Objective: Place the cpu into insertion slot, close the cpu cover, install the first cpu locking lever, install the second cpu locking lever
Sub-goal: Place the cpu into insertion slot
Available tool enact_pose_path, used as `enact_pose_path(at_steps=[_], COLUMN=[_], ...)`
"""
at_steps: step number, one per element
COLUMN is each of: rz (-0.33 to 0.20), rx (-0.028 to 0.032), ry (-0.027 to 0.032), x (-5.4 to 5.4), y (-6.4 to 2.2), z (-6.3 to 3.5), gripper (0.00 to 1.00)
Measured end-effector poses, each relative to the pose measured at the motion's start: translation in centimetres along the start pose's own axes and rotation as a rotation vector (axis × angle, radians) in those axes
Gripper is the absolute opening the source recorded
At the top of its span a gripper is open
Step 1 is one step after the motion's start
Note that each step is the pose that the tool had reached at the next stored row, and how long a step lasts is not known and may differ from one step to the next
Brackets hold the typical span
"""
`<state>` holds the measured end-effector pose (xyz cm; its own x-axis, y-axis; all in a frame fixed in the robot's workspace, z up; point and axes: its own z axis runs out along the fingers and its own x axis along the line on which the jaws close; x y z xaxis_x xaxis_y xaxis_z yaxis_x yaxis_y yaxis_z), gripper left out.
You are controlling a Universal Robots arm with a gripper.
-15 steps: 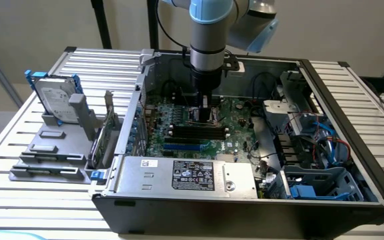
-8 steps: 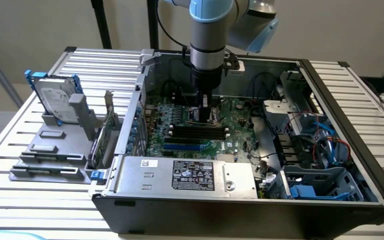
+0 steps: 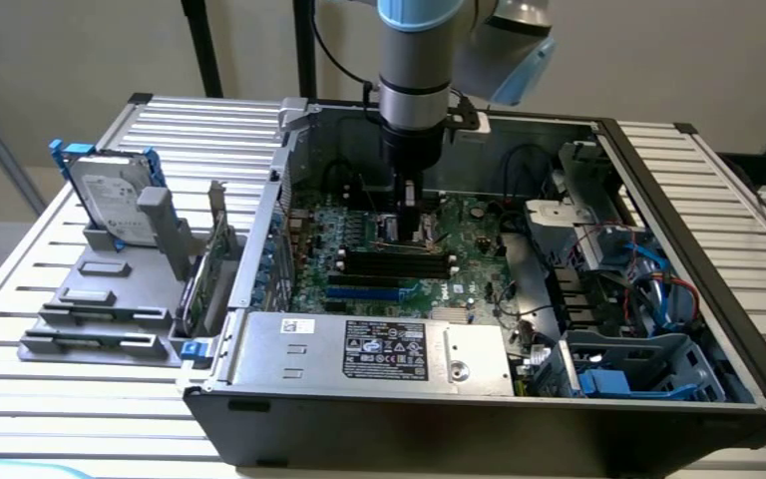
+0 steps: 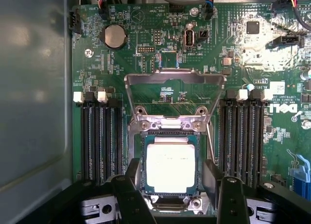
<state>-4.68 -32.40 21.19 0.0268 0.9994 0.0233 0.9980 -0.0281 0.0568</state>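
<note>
The gripper point(image 3: 407, 228) hangs at the centre of the exterior view over the motherboard point(image 3: 470, 254) — jaws spread wide, gripping nothing. The cpu point(image 4: 170, 166) lies flat in the insertion slot point(image 4: 137, 153), squarely between the fingers point(image 4: 132, 178) — the cpu cover point(image 4: 175, 78) hinged open beyond it.

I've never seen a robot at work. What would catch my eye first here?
The robot arm reaches straight down into an open computer case, its gripper just above the green motherboard. In the wrist view, the silvery cpu lies in the insertion slot between the open fingers, with the cpu cover hinged open beside it.
</note>
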Motion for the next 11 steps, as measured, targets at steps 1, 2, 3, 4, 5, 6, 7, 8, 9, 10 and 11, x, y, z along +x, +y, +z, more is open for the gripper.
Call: enact_pose_path(at_steps=[1,2,3,4,5,6,7,8,9,10,11], rz=[0.0,0.0,0.0,0.0,0.0,0.0,0.0,0.0,0.0,0.0,-0.001], rx=[0.0,0.0,0.0,0.0,0.0001,0.0002,0.0,0.0,0.0,0.0001,0.0001], ry=[0.0004,0.001,0.0015,0.0019,0.0024,0.0028,0.0032,0.0036,0.0039,0.0041,0.0044], x=[0.0,0.0,0.0,0.0,0.0,0.0,0.0,0.0,0.0,0.0,0.0], y=[-0.04,-0.1,-0.16,-0.26,-0.38,-0.54,-0.73,-0.94,-1.17,-1.42,-1.7], z=[-0.18,-0.34,-0.48,-0.59,-0.7,-0.79,-0.86,-0.93,-1.01,-1.08,-1.13], gripper=[0.62,0.62,0.6,0.6,0.54,0.47,0.47,0.41,0.35,0.35,0.24])
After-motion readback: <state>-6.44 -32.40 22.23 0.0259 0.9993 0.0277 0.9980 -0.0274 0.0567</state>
